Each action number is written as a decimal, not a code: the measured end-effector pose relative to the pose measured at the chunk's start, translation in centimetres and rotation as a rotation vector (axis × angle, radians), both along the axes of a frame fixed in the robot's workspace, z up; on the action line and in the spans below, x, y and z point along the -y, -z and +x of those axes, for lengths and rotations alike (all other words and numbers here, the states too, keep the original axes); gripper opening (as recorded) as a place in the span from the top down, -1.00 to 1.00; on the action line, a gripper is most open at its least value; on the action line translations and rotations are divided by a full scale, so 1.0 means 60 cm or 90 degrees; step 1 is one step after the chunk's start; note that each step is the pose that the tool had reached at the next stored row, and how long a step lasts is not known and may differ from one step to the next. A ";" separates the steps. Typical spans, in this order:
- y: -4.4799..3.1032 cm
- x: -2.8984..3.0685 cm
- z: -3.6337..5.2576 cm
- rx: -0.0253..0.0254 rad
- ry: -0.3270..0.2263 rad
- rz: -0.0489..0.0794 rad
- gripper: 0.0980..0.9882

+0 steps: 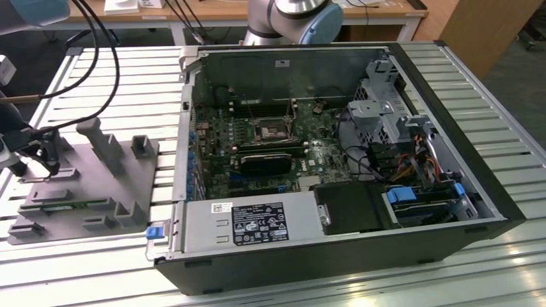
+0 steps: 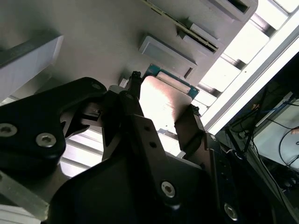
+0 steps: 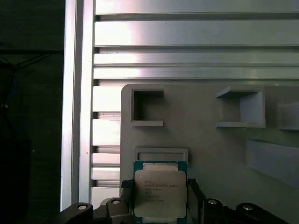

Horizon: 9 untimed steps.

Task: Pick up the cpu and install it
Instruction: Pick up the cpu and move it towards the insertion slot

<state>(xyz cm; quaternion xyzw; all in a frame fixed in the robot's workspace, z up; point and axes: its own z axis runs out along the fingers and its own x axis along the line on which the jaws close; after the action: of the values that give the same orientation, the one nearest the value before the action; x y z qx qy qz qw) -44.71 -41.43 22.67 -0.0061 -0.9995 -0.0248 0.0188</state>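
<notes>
Open computer case (image 1: 282, 67) stands toward the exterior view's right. Grey fixture block (image 1: 94, 185) lies at that view's left. Gripper (image 1: 43, 160) is over the block's left end. Its jaws flank the cpu (image 3: 160, 193), which lies flat on the block; clenched or released cannot be told.

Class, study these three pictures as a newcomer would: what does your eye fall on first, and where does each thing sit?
The open computer case dominates the middle of the exterior view, its green motherboard exposed. In the first wrist view the shiny cpu lies on the grey block, with the black end effector right at it.
</notes>
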 end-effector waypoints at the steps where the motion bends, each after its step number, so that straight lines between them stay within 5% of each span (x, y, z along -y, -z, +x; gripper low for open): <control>1: -0.001 0.0000 0.000 -0.0001 0.000 0.000 0.00; 9: -0.004 0.0000 0.000 -0.0001 0.000 0.000 0.00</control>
<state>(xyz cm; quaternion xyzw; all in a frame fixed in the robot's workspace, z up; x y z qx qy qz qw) -44.72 -41.43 22.88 -0.0061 -0.9995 -0.0250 0.0189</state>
